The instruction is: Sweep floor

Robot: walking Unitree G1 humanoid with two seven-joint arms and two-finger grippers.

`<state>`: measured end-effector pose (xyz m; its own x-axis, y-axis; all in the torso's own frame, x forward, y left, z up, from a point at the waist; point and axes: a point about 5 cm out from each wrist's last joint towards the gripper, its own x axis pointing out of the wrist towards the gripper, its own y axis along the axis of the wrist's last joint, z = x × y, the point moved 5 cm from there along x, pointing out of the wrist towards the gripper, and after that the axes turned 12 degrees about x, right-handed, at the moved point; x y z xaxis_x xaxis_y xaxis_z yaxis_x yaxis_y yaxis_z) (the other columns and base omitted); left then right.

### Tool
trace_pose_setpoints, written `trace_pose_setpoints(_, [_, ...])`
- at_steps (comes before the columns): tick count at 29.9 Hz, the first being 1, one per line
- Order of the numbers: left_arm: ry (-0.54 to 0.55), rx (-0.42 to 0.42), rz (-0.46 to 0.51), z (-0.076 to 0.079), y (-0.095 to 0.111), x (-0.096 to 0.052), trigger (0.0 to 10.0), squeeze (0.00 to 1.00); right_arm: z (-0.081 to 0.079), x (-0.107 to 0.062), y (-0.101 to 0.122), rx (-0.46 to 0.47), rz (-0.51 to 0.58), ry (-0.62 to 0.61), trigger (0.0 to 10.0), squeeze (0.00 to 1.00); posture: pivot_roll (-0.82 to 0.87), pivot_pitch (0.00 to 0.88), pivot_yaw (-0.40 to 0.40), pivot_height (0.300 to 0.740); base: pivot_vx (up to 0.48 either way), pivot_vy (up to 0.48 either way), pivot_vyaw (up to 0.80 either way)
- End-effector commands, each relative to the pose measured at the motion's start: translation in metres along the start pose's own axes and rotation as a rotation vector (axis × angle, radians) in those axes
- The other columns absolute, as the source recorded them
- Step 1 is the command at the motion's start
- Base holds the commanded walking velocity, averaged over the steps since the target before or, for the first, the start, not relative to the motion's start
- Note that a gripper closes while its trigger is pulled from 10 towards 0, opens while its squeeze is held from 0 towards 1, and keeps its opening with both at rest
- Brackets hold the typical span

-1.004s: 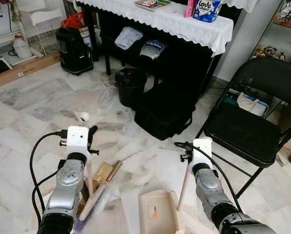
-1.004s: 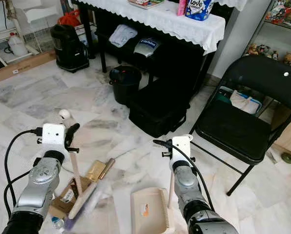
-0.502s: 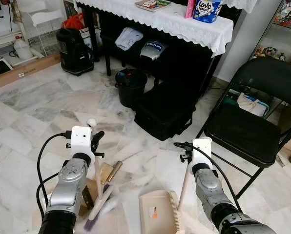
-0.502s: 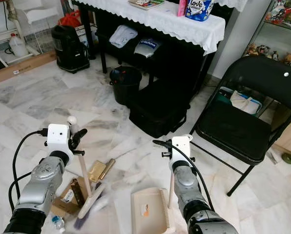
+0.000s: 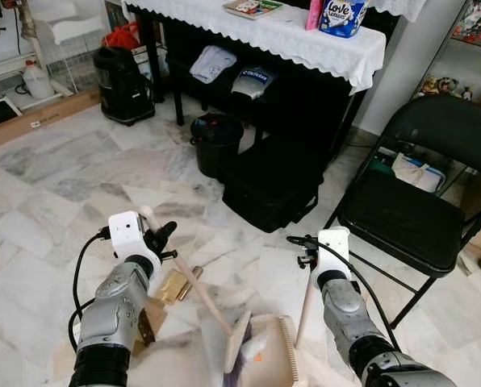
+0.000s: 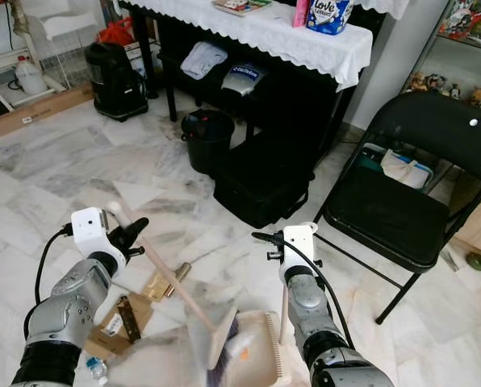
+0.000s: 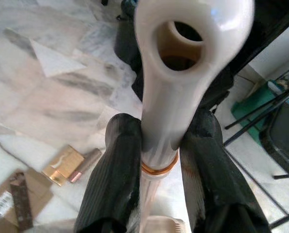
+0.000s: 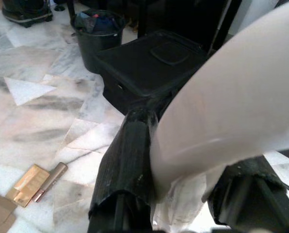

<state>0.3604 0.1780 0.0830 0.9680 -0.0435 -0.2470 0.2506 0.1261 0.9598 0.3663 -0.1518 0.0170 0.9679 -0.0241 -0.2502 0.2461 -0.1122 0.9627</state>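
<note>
My left gripper point(image 5: 160, 236) is shut on the upper end of a cream broom handle point(image 7: 169, 104), with a black finger on each side of it. The handle slants down to the right. The broom head point(image 5: 239, 351) is blurred and sits at the mouth of the beige dustpan point(image 5: 274, 359). The dustpan's pale upright handle point(image 5: 303, 310) is clamped in my shut right gripper point(image 5: 308, 266). Left of the broom, litter lies on the marble floor: a gold box point(image 5: 173, 286), a gold tube point(image 5: 195, 273) and a flat brown cardboard piece point(image 6: 119, 318).
A black folding chair point(image 5: 422, 201) stands close on the right. Ahead are a black bag point(image 5: 269, 189), a black bin point(image 5: 216, 141) and a table with a white cloth point(image 5: 305, 36). A black appliance point(image 5: 121, 81) stands at the back left. Open marble floor lies to the left.
The broom head has swept right, from beside the litter to the dustpan's mouth, and its handle now leans over. The right gripper and dustpan have stayed put.
</note>
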Motion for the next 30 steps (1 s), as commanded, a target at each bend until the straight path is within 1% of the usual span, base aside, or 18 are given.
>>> trace_pose_setpoints(1, [-0.051, -0.067, 0.013, 0.009, 0.01, 0.001, 10.0, 0.0, 0.0, 0.001, 0.002, -0.001, 0.002, -0.002, 10.0, 0.0, 0.05, 0.04, -0.068, 0.74, 0.0, 0.0, 0.0])
trace_pose_setpoints(2, [-0.07, -0.096, 0.004, 0.012, 0.01, 0.001, 10.0, 0.0, 0.001, 0.001, 0.002, -0.001, 0.003, -0.002, 10.0, 0.0, 0.05, 0.04, -0.068, 0.74, 0.0, 0.0, 0.0])
trace_pose_setpoints(3, [-0.07, -0.096, 0.004, 0.012, 0.01, 0.001, 10.0, 0.0, 0.001, 0.001, 0.002, -0.001, 0.003, -0.002, 10.0, 0.0, 0.05, 0.04, -0.068, 0.74, 0.0, 0.0, 0.0])
trace_pose_setpoints(5, [-0.102, -0.156, -0.014, 0.018, 0.01, 0.0, 10.0, 0.0, 0.001, 0.002, 0.003, 0.0, 0.004, -0.004, 10.0, 0.0, 0.05, 0.042, -0.069, 0.74, 0.0, 0.0, 0.0])
trace_pose_setpoints(6, [-0.105, -0.164, -0.014, 0.019, 0.01, 0.001, 10.0, 0.0, 0.001, 0.002, 0.003, 0.001, 0.004, -0.004, 10.0, 0.0, 0.05, 0.042, -0.069, 0.74, 0.0, 0.0, 0.0])
trace_pose_setpoints(9, [-0.125, -0.229, -0.014, 0.022, 0.015, 0.0, 10.0, 0.0, 0.002, 0.002, 0.004, 0.002, 0.008, -0.006, 10.0, 0.0, 0.05, 0.042, -0.069, 0.74, 0.0, 0.0, 0.0])
trace_pose_setpoints(11, [-0.126, -0.23, -0.012, 0.022, 0.016, 0.0, 10.0, 0.0, 0.002, 0.002, 0.004, 0.003, 0.009, -0.007, 10.0, 0.0, 0.05, 0.041, -0.069, 0.74, 0.0, 0.0, 0.0])
trace_pose_setpoints(12, [-0.119, -0.233, 0.009, 0.021, 0.022, 0.0, 10.0, 0.0, 0.002, 0.002, 0.005, 0.003, 0.011, -0.007, 10.0, 0.0, 0.05, 0.041, -0.07, 0.74, 0.0, 0.0, 0.0])
trace_pose_setpoints(14, [-0.114, -0.224, 0.021, 0.02, 0.025, 0.0, 10.0, 0.0, 0.002, 0.002, 0.005, 0.004, 0.013, -0.007, 10.0, 0.0, 0.05, 0.04, -0.07, 0.74, 0.0, 0.0, 0.0])
trace_pose_setpoints(16, [-0.09, -0.173, 0.079, 0.017, 0.037, 0.0, 10.0, 0.0, 0.002, 0.003, 0.007, 0.005, 0.018, -0.007, 10.0, 0.0, 0.05, 0.039, -0.07, 0.74, 0.0, 0.0, 0.0])
trace_pose_setpoints(17, [-0.072, -0.143, 0.131, 0.014, 0.049, -0.001, 10.0, 0.0, 0.002, 0.003, 0.008, 0.006, 0.02, -0.008, 10.0, 0.0, 0.05, 0.039, -0.07, 0.74, 0.0, 0.0, 0.0])
trace_pose_setpoints(18, [-0.067, -0.128, 0.157, 0.013, 0.054, -0.002, 10.0, 0.0, 0.002, 0.003, 0.008, 0.006, 0.021, -0.008, 10.0, 0.0, 0.05, 0.039, -0.07, 0.74, 0.0, 0.0, 0.0])
trace_pose_setpoints(20, [-0.024, -0.143, 0.257, 0.007, 0.075, -0.005, 10.0, 0.0, 0.003, 0.003, 0.008, 0.006, 0.022, -0.009, 10.0, 0.0, 0.05, 0.035, -0.07, 0.74, 0.0, 0.0, 0.0])
trace_pose_setpoints(21, [-0.016, -0.133, 0.301, 0.006, 0.083, -0.007, 10.0, 0.0, 0.003, 0.003, 0.008, 0.007, 0.023, -0.01, 10.0, 0.0, 0.05, 0.035, -0.07, 0.74, 0.0, 0.0, 0.0])
trace_pose_setpoints(22, [0.009, -0.102, 0.346, 0.003, 0.092, -0.01, 10.0, 0.0, 0.003, 0.003, 0.008, 0.007, 0.022, -0.011, 10.0, 0.0, 0.05, 0.032, -0.071, 0.74, 0.0, 0.0, 0.0])
trace_pose_setpoints(25, [0.026, -0.061, 0.41, 0.003, 0.102, -0.014, 10.0, 0.0, 0.004, 0.003, 0.008, 0.008, 0.023, -0.012, 10.0, 0.0, 0.05, 0.032, -0.071, 0.74, 0.0, 0.0, 0.0])
trace_pose_setpoints(27, [0.025, -0.063, 0.422, 0.004, 0.104, -0.015, 10.0, 0.0, 0.004, 0.003, 0.008, 0.008, 0.023, -0.012, 10.0, 0.0, 0.05, 0.032, -0.071, 0.74, 0.0, 0.0, 0.0])
trace_pose_setpoints(30, [0.04, -0.043, 0.481, 0.005, 0.112, -0.02, 10.0, 0.0, 0.005, 0.002, 0.008, 0.012, 0.025, -0.013, 10.0, 0.0, 0.05, 0.027, -0.071, 0.74, 0.0, 0.0, 0.0])
